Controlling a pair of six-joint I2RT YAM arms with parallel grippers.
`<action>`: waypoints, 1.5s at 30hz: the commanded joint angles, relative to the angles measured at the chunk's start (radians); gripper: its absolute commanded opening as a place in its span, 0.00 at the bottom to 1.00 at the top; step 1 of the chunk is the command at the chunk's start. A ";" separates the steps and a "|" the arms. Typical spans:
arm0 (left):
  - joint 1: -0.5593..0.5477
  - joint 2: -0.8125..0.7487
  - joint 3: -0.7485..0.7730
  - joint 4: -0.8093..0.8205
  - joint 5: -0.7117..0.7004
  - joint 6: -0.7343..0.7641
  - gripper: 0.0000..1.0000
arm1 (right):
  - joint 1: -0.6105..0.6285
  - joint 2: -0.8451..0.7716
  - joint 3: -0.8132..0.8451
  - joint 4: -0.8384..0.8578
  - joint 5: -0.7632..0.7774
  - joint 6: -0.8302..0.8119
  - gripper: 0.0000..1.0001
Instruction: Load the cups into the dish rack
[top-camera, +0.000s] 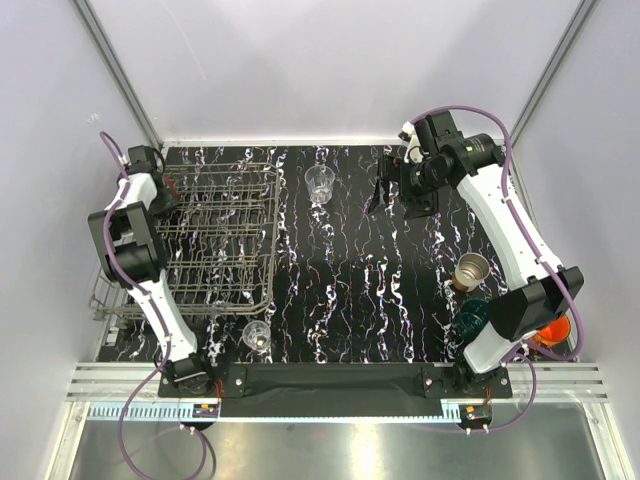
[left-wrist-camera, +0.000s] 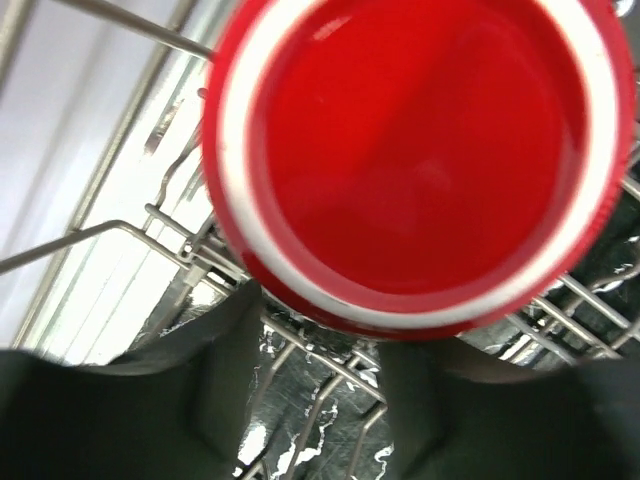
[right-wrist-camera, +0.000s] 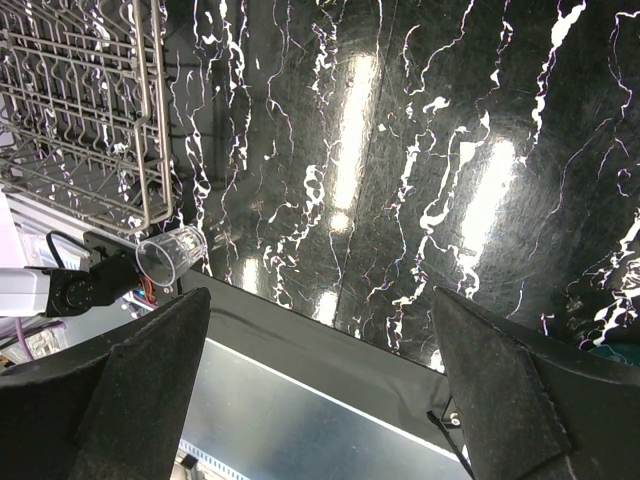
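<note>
Loading step: the left gripper (left-wrist-camera: 320, 400) is at the dish rack (top-camera: 215, 250) with the red cup (left-wrist-camera: 410, 160), and the placing of this cup looks all but done.
Left fingers: partly apart, with rack wire showing in the gap and nothing between the pads. The cup's edge lies just past the tips and is far wider than that gap, so it appears free of the grip, though light contact at the tips cannot be ruled out.
Red cup's place: among the wires at the far left of the rack, mostly hidden under the arm in the overhead view.
Red cup's heading: one round face, ringed in white, is turned squarely at the wrist camera, so its long axis runs along the gripper's line of reach. Whether that face is mouth or base cannot be told for sure.
Right gripper (right-wrist-camera: 320, 295): fingers spread wide and empty, held above the far side of the table (top-camera: 350, 300), near a clear cup (top-camera: 320, 183).
Cups waiting: a second clear cup (top-camera: 257, 336) just outside the rack's near corner, and a silver metal cup (top-camera: 472, 270), a dark green cup (top-camera: 472, 318) and an orange cup (top-camera: 553, 330) by the right arm.
Next move: probably a straight withdrawal of the left fingers without snagging wire or tipping the cup.
</note>
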 joint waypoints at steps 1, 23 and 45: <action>0.021 -0.019 0.012 0.049 -0.028 -0.018 0.59 | -0.009 0.010 0.043 -0.002 -0.011 0.005 1.00; -0.153 -0.410 -0.288 0.082 0.056 -0.098 0.99 | -0.011 -0.315 -0.216 -0.005 0.274 0.147 0.99; -0.811 -1.017 -0.460 -0.117 0.119 -0.158 0.91 | 0.129 -0.288 -0.417 0.203 -0.042 0.129 1.00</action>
